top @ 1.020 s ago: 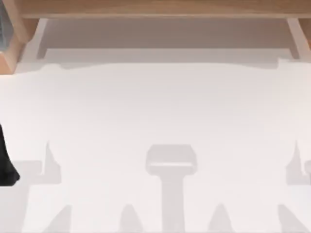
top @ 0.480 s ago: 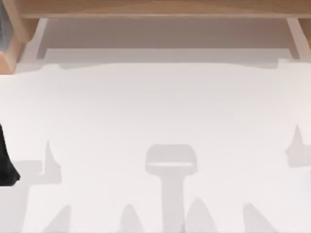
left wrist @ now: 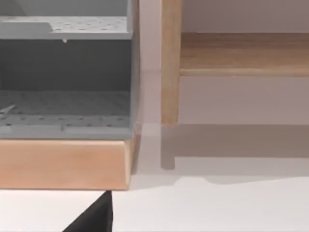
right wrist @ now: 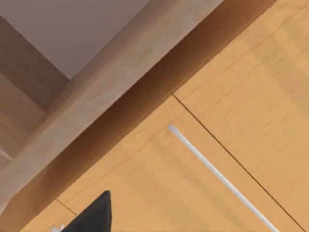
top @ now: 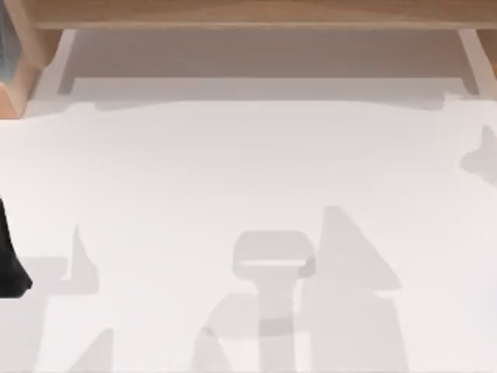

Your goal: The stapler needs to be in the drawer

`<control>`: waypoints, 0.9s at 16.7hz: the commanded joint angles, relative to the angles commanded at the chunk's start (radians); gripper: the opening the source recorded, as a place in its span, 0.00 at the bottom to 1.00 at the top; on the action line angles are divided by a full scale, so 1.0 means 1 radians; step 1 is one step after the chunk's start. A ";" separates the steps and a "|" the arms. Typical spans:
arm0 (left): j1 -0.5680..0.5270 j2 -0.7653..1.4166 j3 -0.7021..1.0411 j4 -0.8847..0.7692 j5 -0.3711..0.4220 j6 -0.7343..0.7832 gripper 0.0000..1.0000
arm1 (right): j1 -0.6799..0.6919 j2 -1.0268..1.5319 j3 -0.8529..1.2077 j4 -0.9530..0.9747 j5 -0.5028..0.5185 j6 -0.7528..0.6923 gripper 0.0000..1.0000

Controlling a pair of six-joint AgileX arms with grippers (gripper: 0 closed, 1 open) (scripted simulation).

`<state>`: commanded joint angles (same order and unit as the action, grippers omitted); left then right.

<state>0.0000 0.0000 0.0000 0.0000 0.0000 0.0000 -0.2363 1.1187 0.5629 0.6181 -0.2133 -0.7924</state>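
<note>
The stapler is out of view. In the right wrist view a light wooden drawer faces the camera up close, its front flush with the panels beside it, with a thin silver handle across it. A black piece of my right gripper pokes in at that picture's edge, just before the drawer front. In the left wrist view a black piece of my left gripper hangs low over the white table, in front of a wooden base.
A grey perforated organiser rests on a wooden base at the table's back left. A wooden shelf on posts spans the back edge. A black shape is cut off at the top view's left edge.
The right arm's shadows have slid across the table: the large ones toward the middle, the small one at the right edge toward the back. The left side has not changed.
</note>
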 joint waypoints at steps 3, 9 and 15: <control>0.000 0.000 0.000 0.000 0.000 0.000 1.00 | -0.060 0.348 0.153 0.169 -0.065 -0.220 1.00; 0.000 0.000 0.000 0.000 0.000 0.000 1.00 | -0.167 0.929 0.412 0.453 -0.167 -0.588 1.00; 0.000 0.000 0.000 0.000 0.000 0.000 1.00 | -0.222 1.178 0.534 0.587 -0.209 -0.762 1.00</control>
<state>0.0000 0.0000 0.0000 0.0000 0.0000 0.0000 -0.4582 2.2967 1.0969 1.2050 -0.4221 -1.5542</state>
